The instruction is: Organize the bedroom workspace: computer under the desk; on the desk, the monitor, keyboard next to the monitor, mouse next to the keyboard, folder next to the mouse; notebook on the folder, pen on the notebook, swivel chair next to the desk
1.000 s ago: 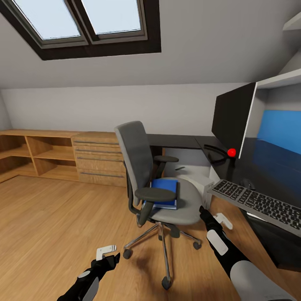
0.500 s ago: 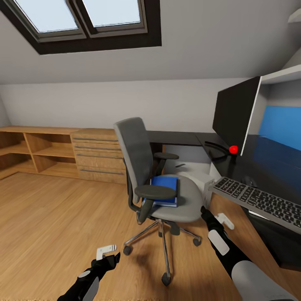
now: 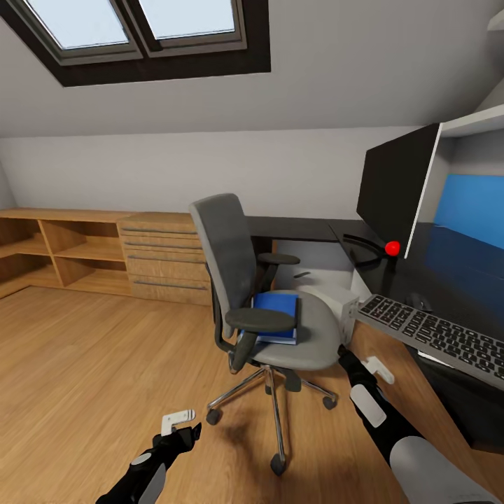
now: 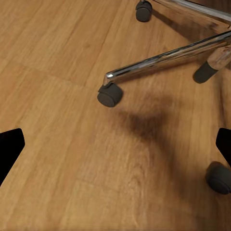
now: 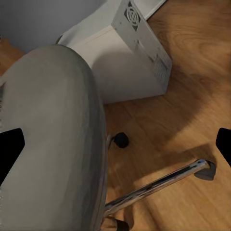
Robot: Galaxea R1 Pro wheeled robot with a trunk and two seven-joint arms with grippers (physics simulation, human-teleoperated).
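The swivel chair (image 3: 231, 259) stands in the middle of the wood floor, left of the desk (image 3: 469, 269). The blue folder (image 3: 275, 313) lies on its grey seat (image 5: 53, 139). On the desk stand the monitor (image 3: 393, 187) and, at the near edge, the keyboard (image 3: 441, 336). The grey computer (image 3: 341, 306) sits on the floor beside the seat, by the desk; the right wrist view has it as computer (image 5: 130, 57). My left gripper (image 3: 179, 420) (image 4: 115, 147) is open, low over the floor near a chair caster (image 4: 109, 94). My right gripper (image 3: 374, 368) (image 5: 115, 147) is open beside the seat's edge. I cannot make out the notebook or pen.
A light-wood dresser with open shelves (image 3: 105, 255) runs along the back wall at the left. A red ball (image 3: 393, 247) sits by the monitor's stand. The chair's chrome legs (image 4: 163, 57) spread over the floor between my arms. A blue panel (image 3: 472, 206) is behind the desk.
The whole picture has shifted a little, so the camera moved. Chair, folder and desk things stay where they were, and both grippers remain open.
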